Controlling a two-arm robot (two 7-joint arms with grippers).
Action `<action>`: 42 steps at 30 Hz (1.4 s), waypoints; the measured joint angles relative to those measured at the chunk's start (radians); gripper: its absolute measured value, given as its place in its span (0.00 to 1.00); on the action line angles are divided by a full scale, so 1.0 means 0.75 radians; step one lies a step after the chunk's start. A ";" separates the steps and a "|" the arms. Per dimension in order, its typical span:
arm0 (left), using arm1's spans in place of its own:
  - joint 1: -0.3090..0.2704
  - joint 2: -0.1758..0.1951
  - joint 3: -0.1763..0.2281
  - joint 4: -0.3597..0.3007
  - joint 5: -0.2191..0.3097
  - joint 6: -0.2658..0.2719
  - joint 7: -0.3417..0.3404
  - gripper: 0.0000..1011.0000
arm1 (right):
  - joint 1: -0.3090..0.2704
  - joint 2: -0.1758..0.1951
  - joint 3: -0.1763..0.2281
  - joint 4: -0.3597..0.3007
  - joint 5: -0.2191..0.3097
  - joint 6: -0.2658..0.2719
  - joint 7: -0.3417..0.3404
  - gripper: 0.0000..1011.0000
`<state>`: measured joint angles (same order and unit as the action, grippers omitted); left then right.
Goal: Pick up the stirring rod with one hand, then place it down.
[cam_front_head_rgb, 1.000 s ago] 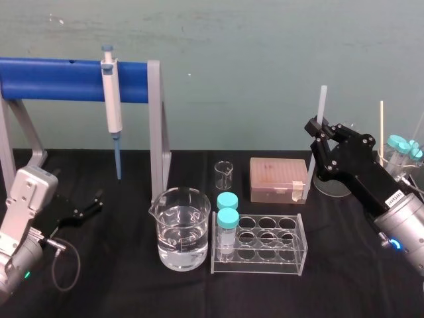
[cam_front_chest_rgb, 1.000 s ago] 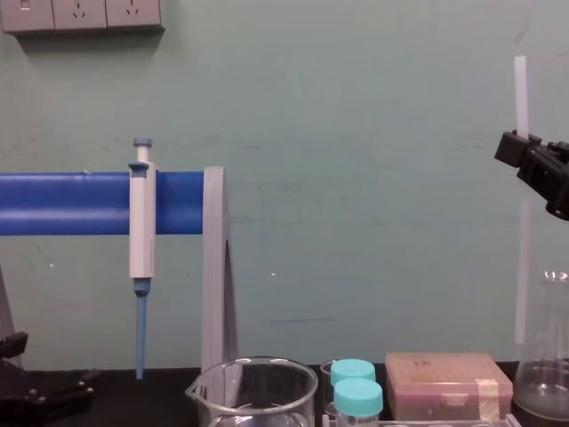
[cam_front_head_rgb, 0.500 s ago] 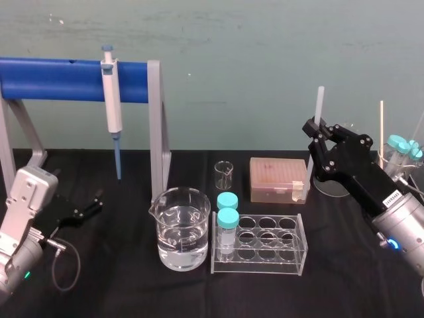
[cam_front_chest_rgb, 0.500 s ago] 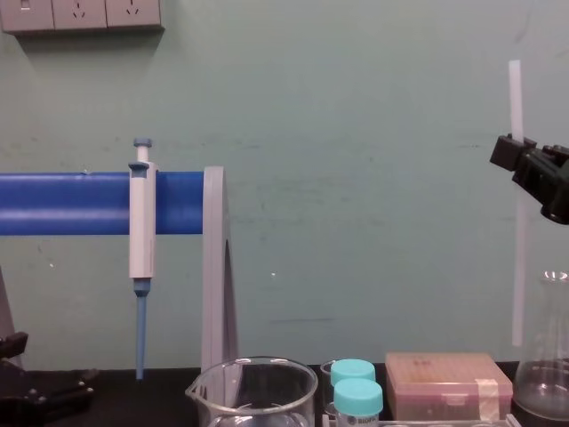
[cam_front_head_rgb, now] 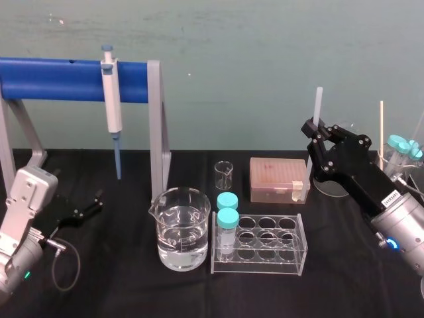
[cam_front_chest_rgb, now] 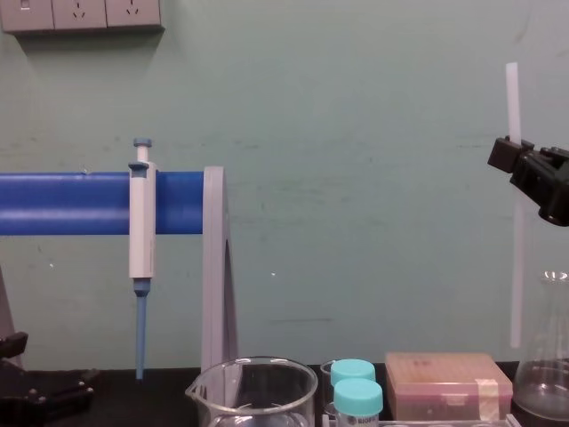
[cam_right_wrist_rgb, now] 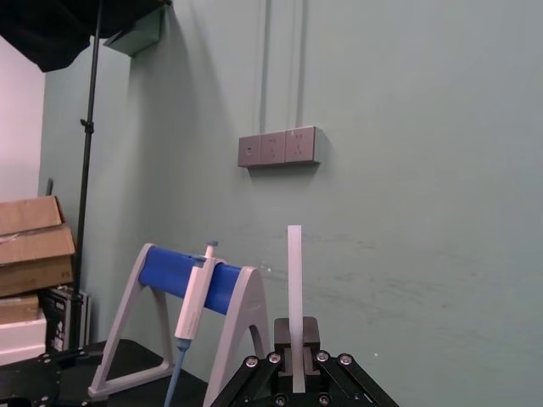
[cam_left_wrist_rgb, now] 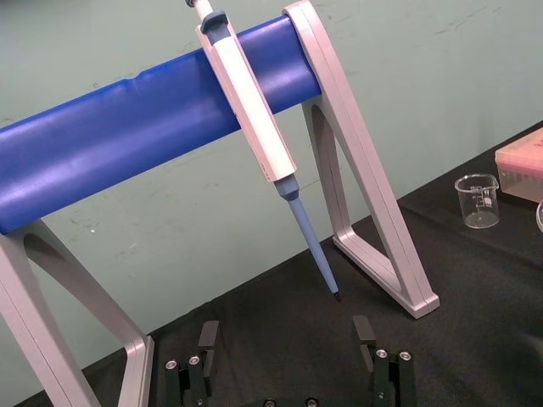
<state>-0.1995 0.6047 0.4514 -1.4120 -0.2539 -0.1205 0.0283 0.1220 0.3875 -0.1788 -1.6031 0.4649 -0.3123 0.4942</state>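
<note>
The right gripper (cam_front_head_rgb: 317,132), at the right of the head view, is clamped shut on the stirring rod (cam_front_head_rgb: 318,104), holding it upright by its upper part. In the chest view the translucent rod (cam_front_chest_rgb: 512,98) rises above the black fingers (cam_front_chest_rgb: 508,156) at the right edge of the frame, and its lower end hangs free just left of a glass flask (cam_front_chest_rgb: 549,365). Left of the rod in the head view sit a pink tip box (cam_front_head_rgb: 279,177), a clear tube rack (cam_front_head_rgb: 262,246) and a beaker of water (cam_front_head_rgb: 182,228). A pipette (cam_front_head_rgb: 113,109) hangs on the blue bar (cam_front_head_rgb: 59,79) at upper left. The left gripper (cam_left_wrist_rgb: 286,339) rests open and empty on the black table (cam_front_head_rgb: 119,278) at lower left.
</note>
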 joint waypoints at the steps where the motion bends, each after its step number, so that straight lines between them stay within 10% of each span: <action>1: 0.000 0.000 0.000 0.000 0.000 0.000 0.000 0.99 | 0.000 0.002 -0.001 0.000 0.001 0.000 0.004 0.07; 21: 0.000 0.000 0.000 0.000 0.000 0.000 0.000 0.99 | 0.055 0.155 -0.058 0.134 0.288 -0.022 0.410 0.07; 42: 0.000 0.000 0.000 0.000 0.000 0.000 0.000 0.99 | 0.155 0.118 -0.165 0.371 0.271 -0.051 0.414 0.07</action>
<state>-0.1995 0.6047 0.4514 -1.4120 -0.2539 -0.1205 0.0283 0.2382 0.4758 -0.3028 -1.3246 0.6682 -0.3508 0.8048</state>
